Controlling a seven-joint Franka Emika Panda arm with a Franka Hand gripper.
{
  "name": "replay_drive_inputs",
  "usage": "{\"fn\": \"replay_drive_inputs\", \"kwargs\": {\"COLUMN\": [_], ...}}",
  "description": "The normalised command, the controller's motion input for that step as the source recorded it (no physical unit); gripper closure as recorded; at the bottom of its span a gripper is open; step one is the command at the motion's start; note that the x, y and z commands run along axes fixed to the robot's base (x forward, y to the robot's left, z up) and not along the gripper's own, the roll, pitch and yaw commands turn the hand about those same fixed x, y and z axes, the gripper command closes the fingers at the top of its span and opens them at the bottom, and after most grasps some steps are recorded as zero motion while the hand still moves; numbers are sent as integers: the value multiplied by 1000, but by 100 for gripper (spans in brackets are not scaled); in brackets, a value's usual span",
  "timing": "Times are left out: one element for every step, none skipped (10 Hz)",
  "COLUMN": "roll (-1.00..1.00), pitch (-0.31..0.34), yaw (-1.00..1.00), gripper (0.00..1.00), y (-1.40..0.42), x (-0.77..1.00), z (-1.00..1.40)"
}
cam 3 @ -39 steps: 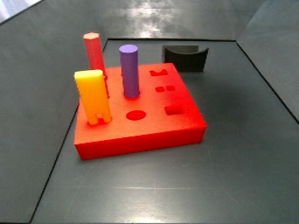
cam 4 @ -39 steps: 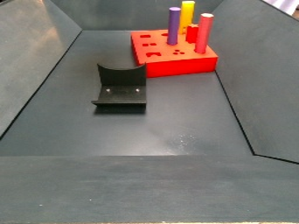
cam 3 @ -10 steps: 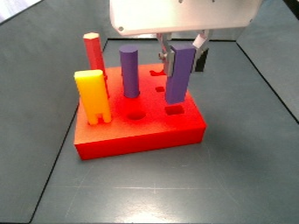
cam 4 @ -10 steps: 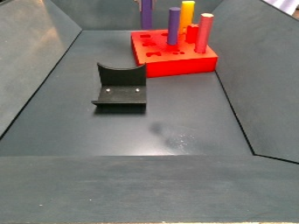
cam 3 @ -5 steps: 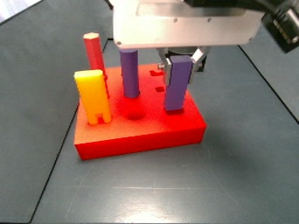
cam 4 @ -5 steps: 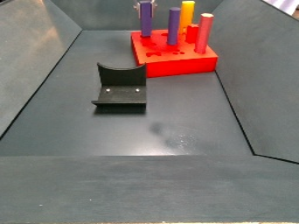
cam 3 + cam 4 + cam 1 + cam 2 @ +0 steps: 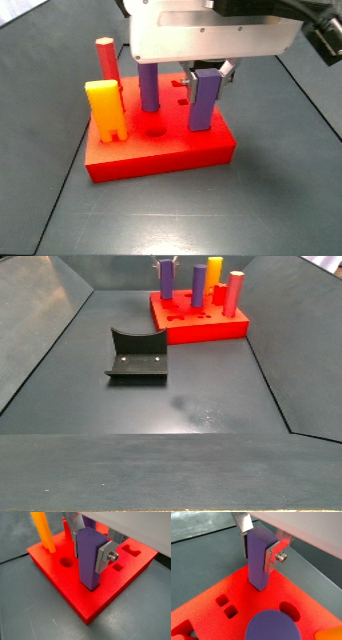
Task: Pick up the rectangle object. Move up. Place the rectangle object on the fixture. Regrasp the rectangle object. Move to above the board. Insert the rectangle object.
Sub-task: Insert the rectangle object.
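The rectangle object [image 7: 89,562], a purple bar, stands upright with its lower end in the top of the red board [image 7: 67,587]. My gripper [image 7: 90,551] is shut on the bar's upper half, and a silver finger plate [image 7: 104,557] presses on its side. The same grip shows in both wrist views, with the bar [image 7: 258,559], gripper [image 7: 258,551] and board [image 7: 204,619]. In a side view the bar [image 7: 203,102] hangs under my gripper [image 7: 207,72] on the board [image 7: 160,160]. The black fixture [image 7: 138,356] stands apart on the floor, nearer than the board [image 7: 214,328].
A round purple cylinder [image 7: 147,85], a yellow-orange block [image 7: 106,112] and a thin red peg [image 7: 106,58] stand in the board beside the bar. Dark sloping walls [image 7: 47,346] surround the floor. The wrist housing [image 7: 214,30] hides the area behind the board.
My gripper has come down with the purple bar. Its lower end has moved from well above and away from the board into the board's top.
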Motion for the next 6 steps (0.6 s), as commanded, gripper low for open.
{"fn": "replay_drive_inputs", "kwargs": {"roll": [104, 139, 150, 139, 33, 0], "pitch": [0, -10, -103, -120, -79, -86], "yaw": [140, 0, -26, -34, 0, 0], "gripper": [100, 100, 100, 100, 100, 100], "y": [-83, 0, -3, -40, 0, 0], "x": [297, 191, 0, 0, 0, 0], "z": [-243, -389, -434, -377, -237, -66]}}
